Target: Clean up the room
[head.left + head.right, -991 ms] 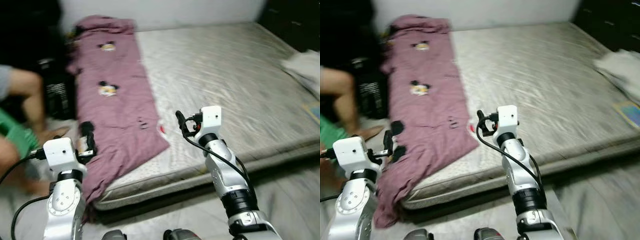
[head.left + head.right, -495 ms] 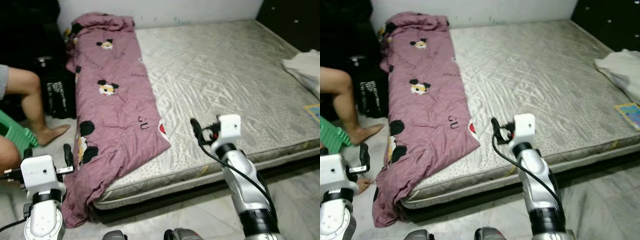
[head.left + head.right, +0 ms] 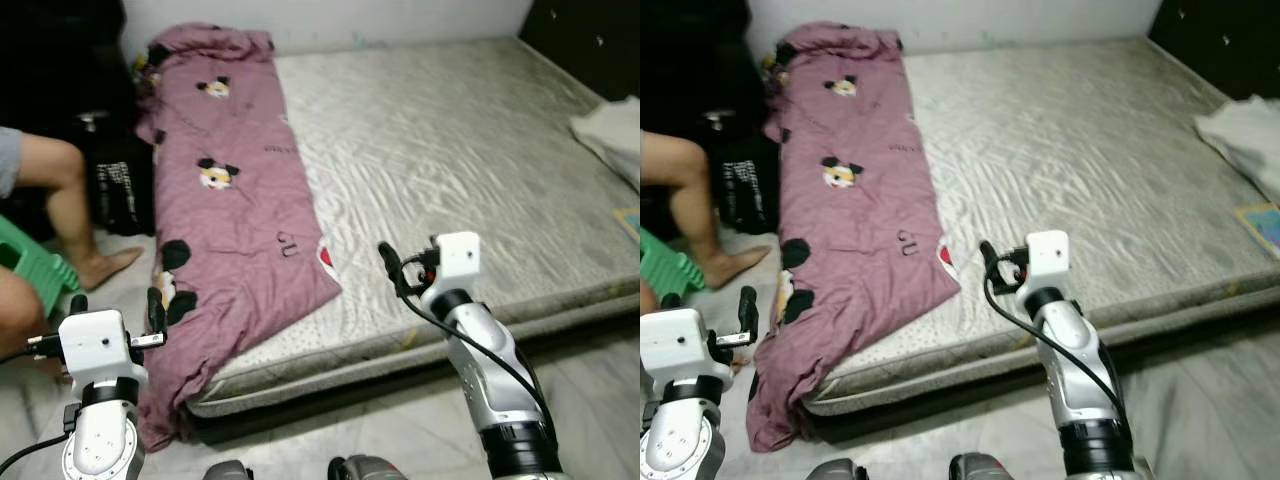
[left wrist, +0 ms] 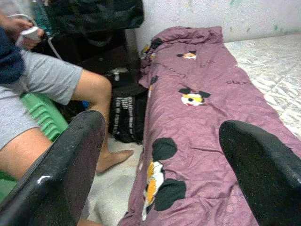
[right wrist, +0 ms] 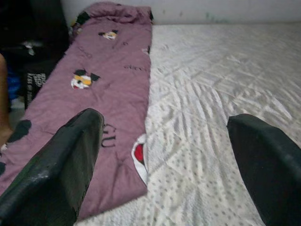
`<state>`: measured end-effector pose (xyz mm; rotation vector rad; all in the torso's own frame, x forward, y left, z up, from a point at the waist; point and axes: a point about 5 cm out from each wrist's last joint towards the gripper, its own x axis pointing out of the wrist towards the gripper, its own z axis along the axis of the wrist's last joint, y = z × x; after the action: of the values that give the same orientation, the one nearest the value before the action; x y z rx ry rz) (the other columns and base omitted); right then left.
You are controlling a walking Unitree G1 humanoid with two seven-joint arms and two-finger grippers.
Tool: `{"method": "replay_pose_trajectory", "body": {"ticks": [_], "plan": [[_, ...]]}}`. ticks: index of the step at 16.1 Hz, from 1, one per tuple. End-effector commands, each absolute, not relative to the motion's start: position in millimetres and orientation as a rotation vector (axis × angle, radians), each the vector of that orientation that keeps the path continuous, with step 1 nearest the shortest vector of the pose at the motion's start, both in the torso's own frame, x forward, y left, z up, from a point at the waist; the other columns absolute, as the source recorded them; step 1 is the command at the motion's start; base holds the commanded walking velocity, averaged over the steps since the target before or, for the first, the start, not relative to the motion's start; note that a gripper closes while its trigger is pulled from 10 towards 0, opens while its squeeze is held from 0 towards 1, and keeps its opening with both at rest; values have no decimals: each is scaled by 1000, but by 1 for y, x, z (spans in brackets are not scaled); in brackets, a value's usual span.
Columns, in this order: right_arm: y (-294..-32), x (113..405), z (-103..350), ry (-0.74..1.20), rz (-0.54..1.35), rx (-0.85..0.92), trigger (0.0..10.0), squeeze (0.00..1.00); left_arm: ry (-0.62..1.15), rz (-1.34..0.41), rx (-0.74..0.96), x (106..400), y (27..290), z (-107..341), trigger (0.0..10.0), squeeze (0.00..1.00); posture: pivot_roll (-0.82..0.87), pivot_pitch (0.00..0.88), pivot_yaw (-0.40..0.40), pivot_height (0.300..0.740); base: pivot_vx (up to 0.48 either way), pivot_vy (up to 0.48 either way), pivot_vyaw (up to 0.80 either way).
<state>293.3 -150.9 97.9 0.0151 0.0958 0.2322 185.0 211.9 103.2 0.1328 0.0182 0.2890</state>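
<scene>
Pale wall point(image 3: 330, 15) behind a low mattress point(image 3: 460, 160) — grey tiled floor point(image 3: 590, 390).

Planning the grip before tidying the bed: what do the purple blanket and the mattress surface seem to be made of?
The purple blanket looks like soft, matte woven fabric, likely cotton or a blend: it wrinkles and drapes limply over the bed edge, with printed cartoon figures. The mattress seems covered in quilted grey textile with a slight sheen; stitched diamond ridges show.
</scene>
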Motion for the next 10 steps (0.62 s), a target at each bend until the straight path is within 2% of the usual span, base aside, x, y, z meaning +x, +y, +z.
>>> {"method": "replay_pose_trajectory", "body": {"ticks": [1, 7, 10], "plan": [[-153, 294, 103, 86, 227, 7, 10000, 0, 16, 275, 121, 186, 211, 106, 10000, 0, 1, 86, -3, 740, 0, 0, -800], [-150, 296, 104, 87, 229, 2, 10000, 0, 9, 239, 109, 193, 205, 108, 10000, 0, -4, 86, -3, 740, 0, 0, -800], [-149, 297, 105, 76, 235, 6, 10000, 0, 9, 243, 105, 194, 206, 108, 10000, 0, -4, 86, -5, 740, 0, 0, -150]]}}
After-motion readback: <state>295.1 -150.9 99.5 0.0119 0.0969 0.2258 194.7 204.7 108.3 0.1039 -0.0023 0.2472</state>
